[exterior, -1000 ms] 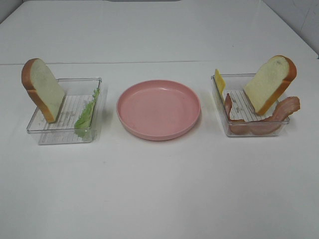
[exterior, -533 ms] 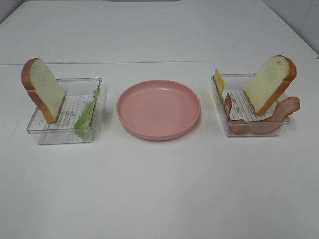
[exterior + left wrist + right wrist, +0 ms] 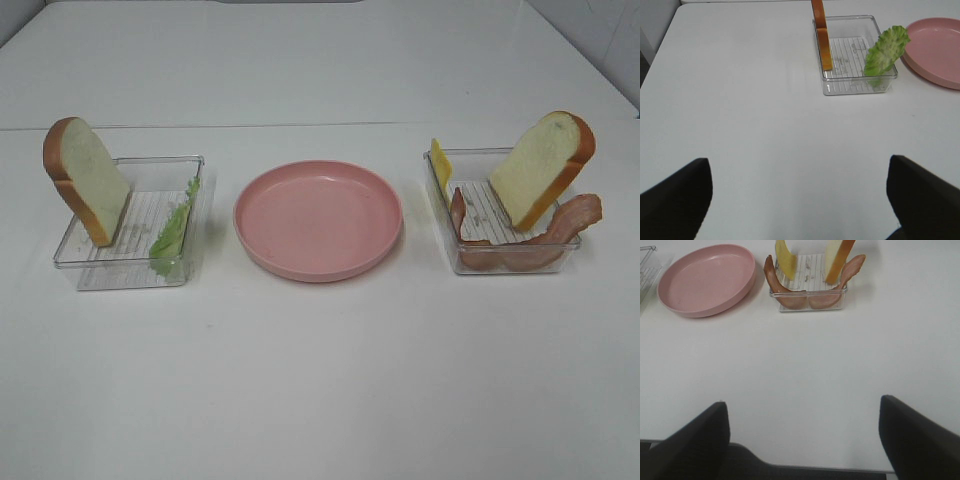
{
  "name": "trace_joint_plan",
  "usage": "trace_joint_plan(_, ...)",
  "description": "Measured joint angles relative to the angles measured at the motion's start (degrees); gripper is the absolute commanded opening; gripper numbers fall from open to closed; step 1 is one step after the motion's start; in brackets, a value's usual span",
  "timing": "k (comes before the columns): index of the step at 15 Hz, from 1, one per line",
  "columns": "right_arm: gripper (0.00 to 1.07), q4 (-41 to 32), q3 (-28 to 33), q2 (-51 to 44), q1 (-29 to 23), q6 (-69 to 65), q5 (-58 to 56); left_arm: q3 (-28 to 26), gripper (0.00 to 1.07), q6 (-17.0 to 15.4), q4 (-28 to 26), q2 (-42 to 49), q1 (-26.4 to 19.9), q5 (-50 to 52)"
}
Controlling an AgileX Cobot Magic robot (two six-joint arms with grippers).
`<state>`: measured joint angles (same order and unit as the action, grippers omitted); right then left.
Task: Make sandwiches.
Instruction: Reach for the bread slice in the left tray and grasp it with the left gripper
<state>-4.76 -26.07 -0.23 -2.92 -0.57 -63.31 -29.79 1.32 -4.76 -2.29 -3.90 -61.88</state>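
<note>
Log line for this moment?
round pink plate: empty; left clear tray: white bread slice, green lettuce; right tray: bread, yellow cheese, bacon; left end effector, right end effector: open

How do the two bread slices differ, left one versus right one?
In the high view, the left bread slice leans leftward, crust on its left; the right bread slice leans rightward, crust on its right. The left one sits beside lettuce, the right one beside cheese and bacon. Both stand on edge, white faces towards the plate.

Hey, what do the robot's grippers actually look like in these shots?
Only the fingers show. The left gripper and right gripper each have two plain black, blunt, blurred fingers. No cables or markings are visible, and the high view shows no arm.
</note>
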Motion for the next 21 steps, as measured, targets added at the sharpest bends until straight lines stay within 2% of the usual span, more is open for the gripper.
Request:
trace_joint_plan(5,0.80,0.00,0.00,0.00,0.00,0.00,0.00,-0.06,0.87,0.00,0.00,-0.69,0.00,0.00)
trace_joint_plan(8,0.80,0.00,0.00,0.00,0.00,0.00,0.00,-2.98,0.87,-0.57,0.23,-8.31,0.00,2.81)
trace_joint_plan(9,0.80,0.00,0.00,0.00,0.00,0.00,0.00,-4.24,0.87,-2.12,0.46,-14.15,0.00,7.22)
trace_joint_plan(11,0.80,0.00,0.00,0.00,0.00,0.06,0.00,-6.59,0.87,-2.81,0.52,-21.72,0.00,9.51)
trace_joint_plan(12,0.80,0.00,0.00,0.00,0.00,0.06,0.00,-8.82,0.87,-3.04,0.57,-27.96,0.00,9.74)
trace_joint_plan(13,0.80,0.00,0.00,0.00,0.00,0.06,0.00,-13.64,0.87,-3.15,0.57,-37.41,0.00,9.57)
trace_joint_plan(14,0.80,0.00,0.00,0.00,0.00,0.06,0.00,-15.70,0.87,-3.15,0.57,-40.85,0.00,9.28)
trace_joint_plan(16,0.80,0.00,0.00,0.00,0.00,0.06,0.00,-25.95,0.87,-2.92,0.57,-56.55,0.00,6.59)
trace_joint_plan(18,0.80,0.00,0.00,0.00,0.00,0.06,0.00,-31.11,0.87,-2.23,0.57,-64.34,0.00,5.84)
trace_joint_plan(20,0.80,0.00,0.00,0.00,0.00,0.06,0.00,-39.59,0.87,-1.32,0.57,-76.38,0.00,5.27)
trace_joint_plan(21,0.80,0.00,0.00,0.00,0.00,0.06,0.00,-41.25,0.87,-1.32,0.57,-78.67,0.00,5.27)
